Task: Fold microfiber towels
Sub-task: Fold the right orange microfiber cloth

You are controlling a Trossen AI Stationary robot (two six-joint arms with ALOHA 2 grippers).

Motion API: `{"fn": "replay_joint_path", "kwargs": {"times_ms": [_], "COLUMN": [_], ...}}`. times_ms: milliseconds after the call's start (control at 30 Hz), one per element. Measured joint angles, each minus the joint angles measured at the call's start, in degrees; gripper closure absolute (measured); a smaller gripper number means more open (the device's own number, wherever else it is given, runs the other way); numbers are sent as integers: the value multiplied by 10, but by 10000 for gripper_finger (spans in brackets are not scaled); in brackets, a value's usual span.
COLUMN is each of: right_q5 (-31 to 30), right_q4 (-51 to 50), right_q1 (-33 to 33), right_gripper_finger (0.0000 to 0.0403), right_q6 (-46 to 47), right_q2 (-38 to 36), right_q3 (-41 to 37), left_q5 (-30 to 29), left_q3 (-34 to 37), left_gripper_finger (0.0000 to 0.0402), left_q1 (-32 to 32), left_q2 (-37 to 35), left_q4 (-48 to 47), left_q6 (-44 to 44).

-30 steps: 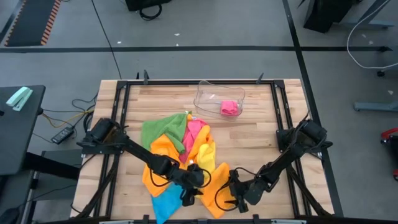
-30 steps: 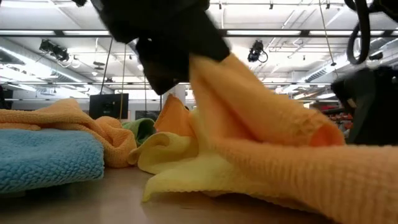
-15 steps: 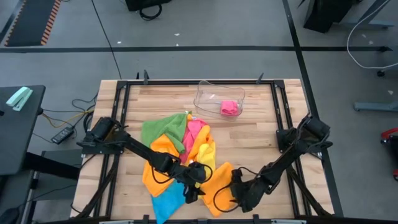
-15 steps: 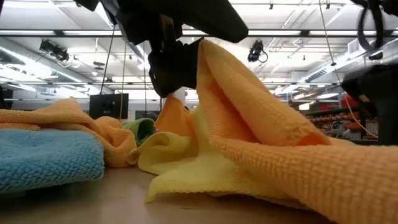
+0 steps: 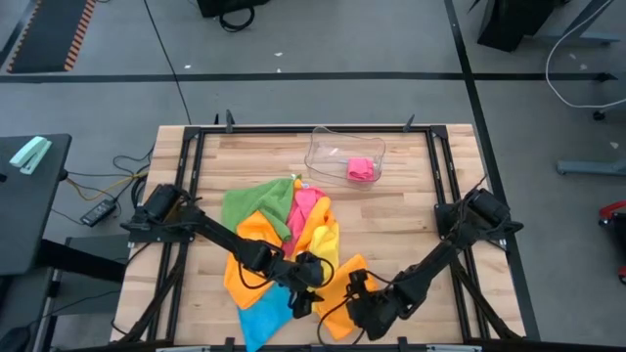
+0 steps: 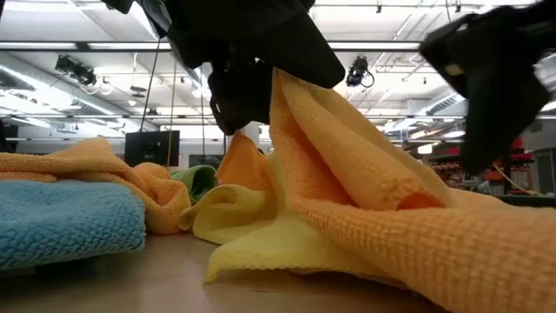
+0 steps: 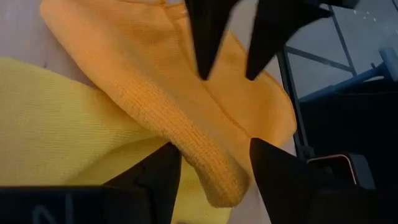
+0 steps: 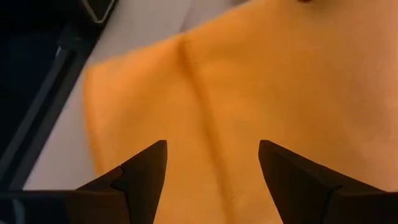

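Note:
An orange towel [image 5: 344, 269] lies near the table's front edge, partly on a yellow towel [image 6: 261, 235]. My left gripper [image 7: 214, 149] is part open around a raised fold of it. My right gripper [image 8: 211, 146] hangs open just above the same towel, to the right of the left gripper [image 5: 301, 286], and touches nothing. Its two fingers [image 7: 208, 43] point down at the cloth. Behind lies a pile of green [image 5: 249, 205], pink [image 5: 305, 203], orange and yellow towels. A blue towel [image 5: 264, 318] lies at the front left. My left gripper has a rounded fold of the orange towel [image 7: 211, 168] between its two fingers, so more than one layer. The fingers slant down from the table's left. The fold stands up in a peak [image 6: 282, 96]. The rest slopes down onto the table and the yellow towel.
A clear plastic tray [image 5: 328, 147] at the far middle of the table holds a folded pink towel [image 5: 362, 169]. Bare wood [image 5: 411, 225] lies to the right of the pile. A black frame runs around the table's edge.
My right gripper has risen off the orange towel and gone a little toward the left gripper, tipping its fingers more steeply down. The orange towel's peak stays up at my left gripper.

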State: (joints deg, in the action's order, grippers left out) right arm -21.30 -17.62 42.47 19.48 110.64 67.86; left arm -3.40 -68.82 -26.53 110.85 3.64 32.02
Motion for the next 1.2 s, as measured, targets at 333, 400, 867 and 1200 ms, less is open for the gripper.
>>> {"fn": "replay_joint_path", "kwargs": {"times_ms": [333,400,867,1200], "right_q5": [60,62,43,-12], "right_q4": [-63,-91,-150,-190], "right_q1": [-33,-37,-30,-10], "right_gripper_finger": [148,153,171,171], "right_q6": [-31,-28,-38,-41], "right_q2": [51,68,47,-30], "right_q3": [36,60,109,110], "left_q5": [-1,-1,0,-14], "left_q3": [0,0,0,0], "left_gripper_finger": [191,191,195,233], "left_q1": [0,3,4,2], "left_q2": [0,0,0,0], "left_q4": [0,0,0,-9], "left_q6": [-1,2,3,3]}}
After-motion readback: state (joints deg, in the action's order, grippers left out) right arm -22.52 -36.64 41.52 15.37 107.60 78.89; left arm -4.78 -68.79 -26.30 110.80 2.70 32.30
